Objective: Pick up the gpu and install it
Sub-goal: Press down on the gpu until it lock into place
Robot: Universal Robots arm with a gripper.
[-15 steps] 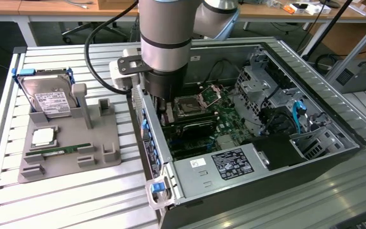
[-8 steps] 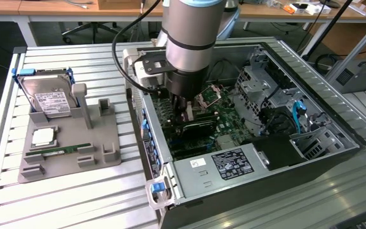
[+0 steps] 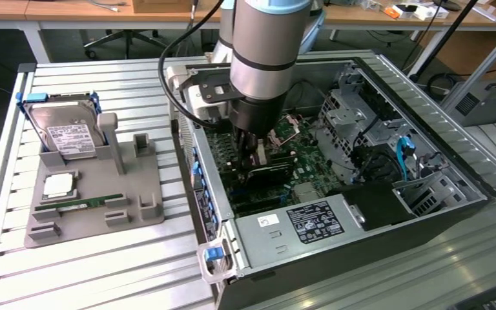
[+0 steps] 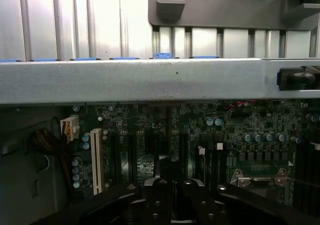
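GPU (image 3: 270,169) sits low in the middle of the exterior frame, a dark card lying across the motherboard (image 3: 304,171) inside the open case (image 3: 429,129), directly under the gripper (image 3: 252,160). The fingers are clenched down at the card, though they don't pinch its edge. Judging by this, seating it well means pressing straight down, card square to its slot and the bracket end against the case's rear wall, never rocking it sideways.
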